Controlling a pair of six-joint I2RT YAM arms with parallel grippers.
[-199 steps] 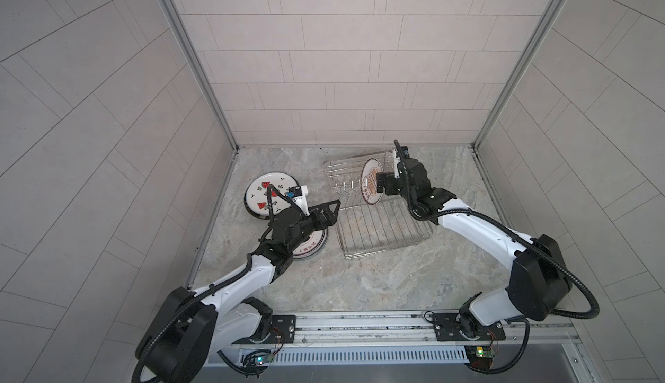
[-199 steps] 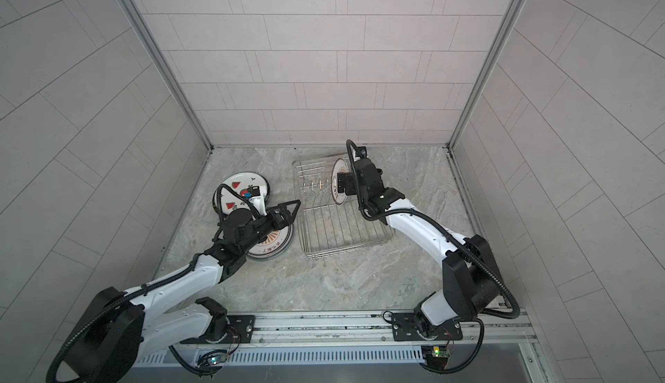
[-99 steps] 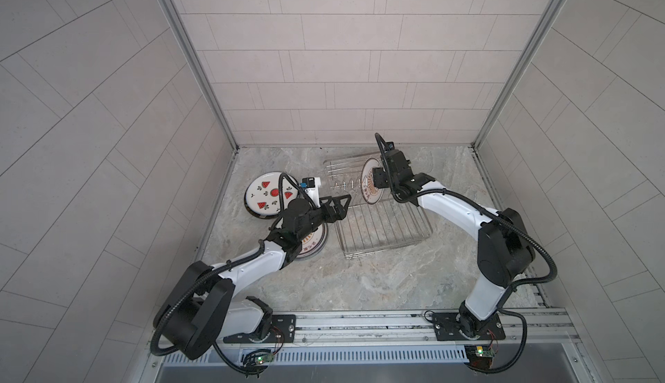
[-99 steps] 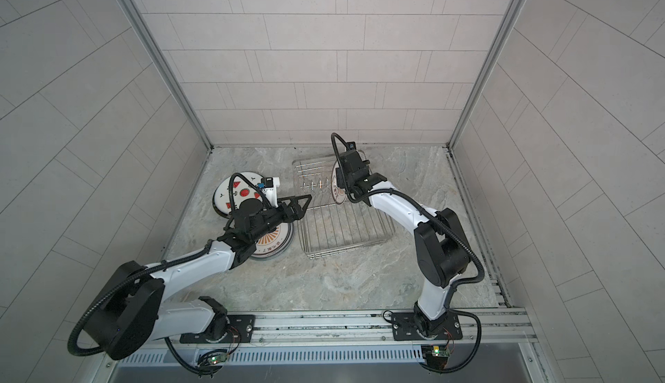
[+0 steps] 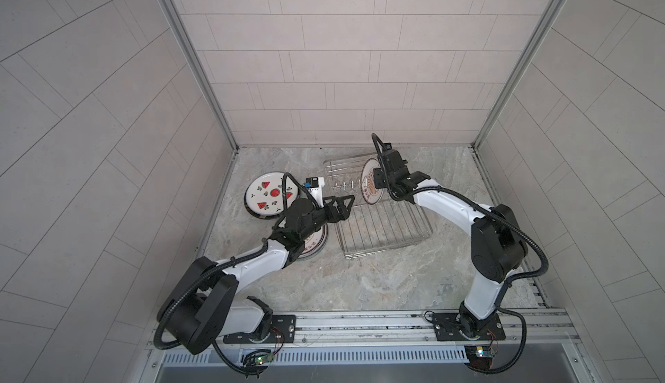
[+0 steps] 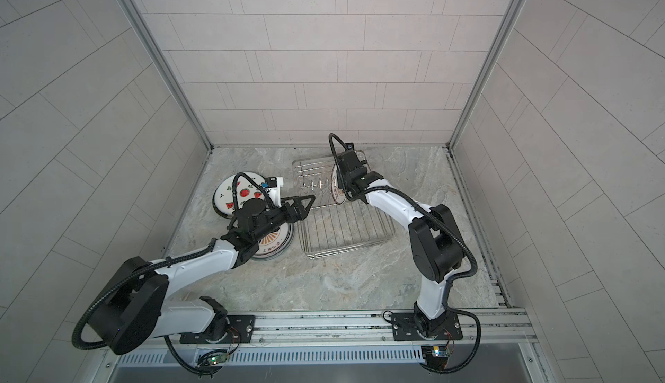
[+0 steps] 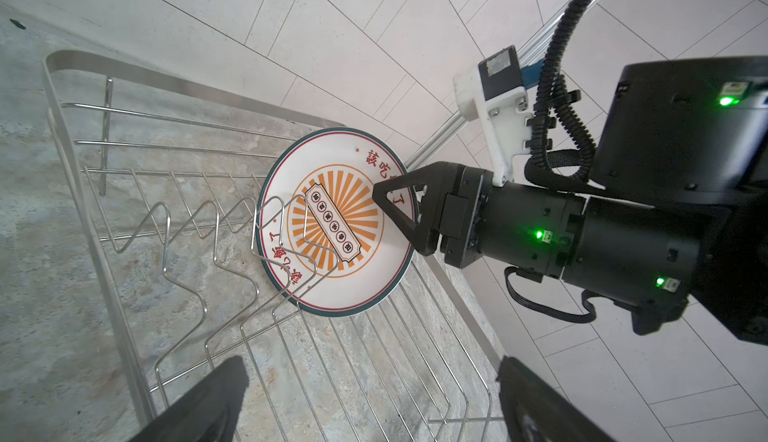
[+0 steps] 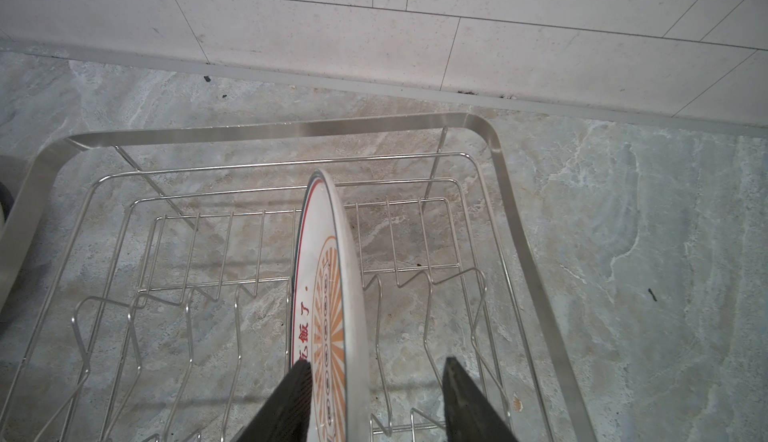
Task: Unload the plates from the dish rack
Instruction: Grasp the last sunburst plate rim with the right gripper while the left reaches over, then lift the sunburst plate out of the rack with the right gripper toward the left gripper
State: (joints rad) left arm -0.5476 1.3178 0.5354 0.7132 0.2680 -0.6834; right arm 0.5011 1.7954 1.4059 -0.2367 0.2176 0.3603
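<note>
Right wrist view: sunburst plate (image 8: 328,294) upright on edge among prongs of dish rack (image 8: 511,195).
Sits straddled by right gripper (image 8: 376,361), jaws apart, touching printed face on one side only; left gripper (image 7: 370,361) spread wide, empty, at rack's edge.

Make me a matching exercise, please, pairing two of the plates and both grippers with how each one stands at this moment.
Things:
1. sunburst plate in the dish rack
2. watermelon plate
3. left gripper
4. right gripper

States:
A. open, holding nothing
B. lying flat on the table
C. jaws on either side of a plate's rim
D. standing on edge

Pairs: 1-D, 2-B, 3-A, 4-C
</note>
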